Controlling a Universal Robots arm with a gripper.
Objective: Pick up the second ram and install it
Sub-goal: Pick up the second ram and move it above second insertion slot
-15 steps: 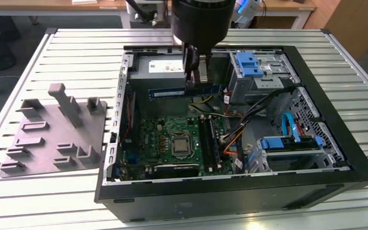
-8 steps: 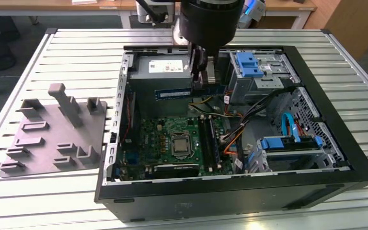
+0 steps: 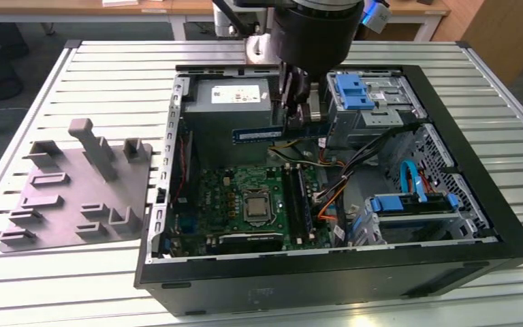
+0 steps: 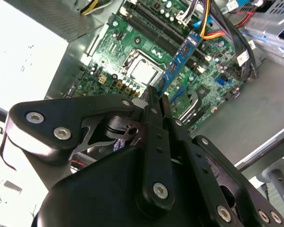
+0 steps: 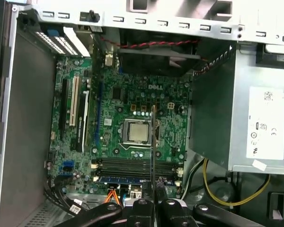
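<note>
The second ram is a thin blue stick with a pale label. It hangs level above the open computer case, over the power supply's edge and above the motherboard. My gripper is shut on it near its middle. In the second wrist view the ram juts out from the gripper over the board. In the first wrist view the ram is a thin edge-on line rising from the gripper, crossing the long black memory slots beside the processor.
A grey moulded holder plate lies on the slatted table at the exterior view's left. Inside the case are a power supply, blue drive brackets, bundled cables and a rear fan.
</note>
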